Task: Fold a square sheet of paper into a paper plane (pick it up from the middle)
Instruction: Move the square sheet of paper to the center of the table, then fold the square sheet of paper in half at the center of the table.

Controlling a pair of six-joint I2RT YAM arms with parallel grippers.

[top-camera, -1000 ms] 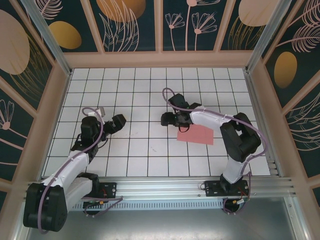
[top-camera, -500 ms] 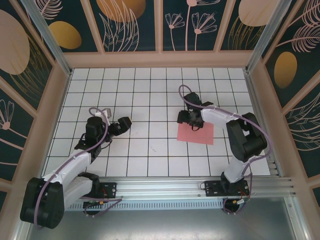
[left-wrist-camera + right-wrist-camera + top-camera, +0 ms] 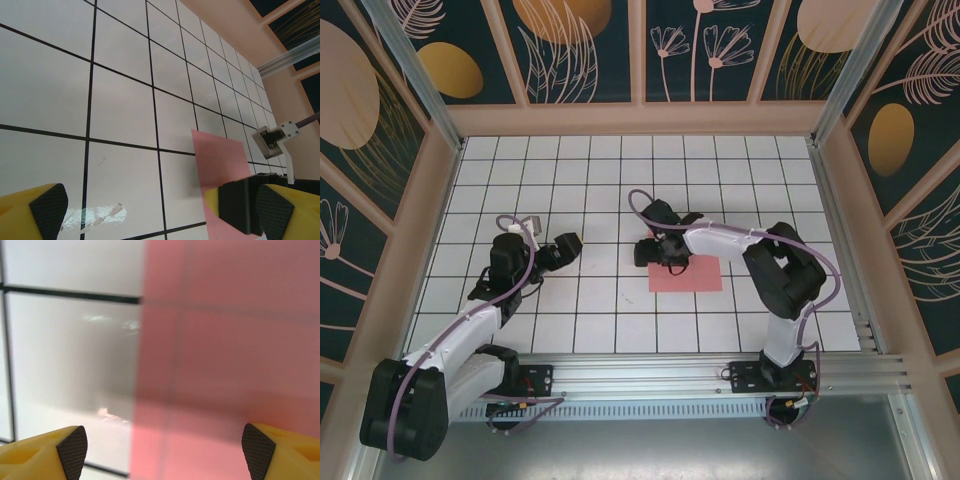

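Observation:
The square sheet of paper (image 3: pixel 690 275) lies flat and unfolded on the white grid table, right of centre. My right gripper (image 3: pixel 655 249) hovers low over the sheet's upper-left corner. In the right wrist view the gripper (image 3: pixel 160 452) is open, its fingertips (image 3: pixel 72 445) wide apart, with the pink paper (image 3: pixel 225 365) spread beneath and its left edge running down the middle. My left gripper (image 3: pixel 560 248) is open over bare tiles about two tiles left of the sheet. In the left wrist view the gripper (image 3: pixel 160 210) holds nothing, and the paper (image 3: pixel 220 157) shows ahead to the right.
A raised pinkish rim (image 3: pixel 640 120) and patterned walls enclose the table. A metal rail (image 3: pixel 650 375) runs along the near edge by the arm bases. A pale scuff (image 3: pixel 95 217) marks the tile under my left gripper. A white bracket and a purple cable (image 3: pixel 274 141) show beyond the sheet.
My right gripper swung out to the right, then back left across the sheet. The paper has slid about one tile to the left. The left arm has barely moved.

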